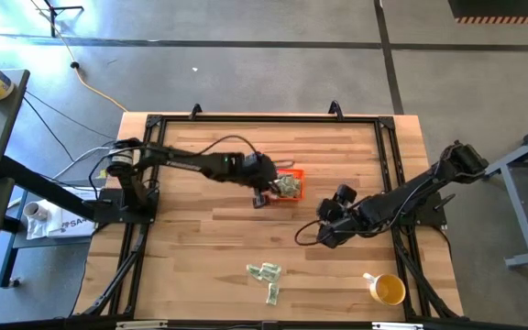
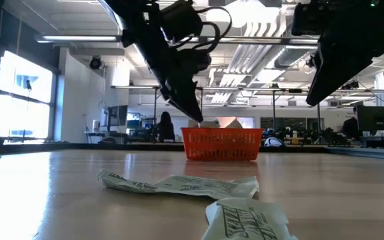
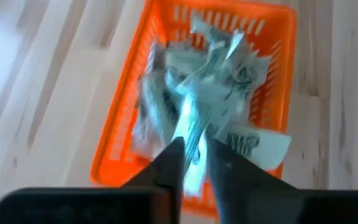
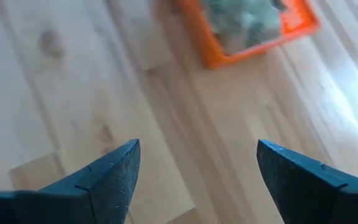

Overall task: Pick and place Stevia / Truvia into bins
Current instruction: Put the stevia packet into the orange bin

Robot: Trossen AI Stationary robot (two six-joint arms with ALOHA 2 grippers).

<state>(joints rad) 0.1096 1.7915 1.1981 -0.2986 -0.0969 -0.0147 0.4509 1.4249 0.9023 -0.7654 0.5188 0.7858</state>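
Observation:
The orange bin [image 1: 298, 174] stands mid-table, heaped with green-and-white Stevia packets [image 3: 229, 81]. My left gripper [image 3: 194, 152] hovers over the bin's wall [image 3: 123, 143] on the side toward the left arm, its fingers nearly shut with one packet [image 3: 190, 124] between them. In the low view it [image 2: 193, 115] hangs just above and left of the bin [image 2: 222, 145]. My right gripper [image 4: 197, 162] is open over bare wood, right of the bin [image 4: 229, 56] and nearer the front edge. A few loose packets [image 1: 264, 271] lie flat near the front edge. My left gripper has a packet's lower end [image 3: 192, 140] between its two fingertips, which stand slightly apart. The fingers slant down from the table's left side. The packet lies on the heap in the bin.
A white mug [image 1: 388, 289] stands at the front right. Loose packets [image 2: 179, 183] lie close to the low camera. Black frame rails [image 1: 392, 183] run along the table's sides and far edge. Bare wood lies between the bin and the loose packets.

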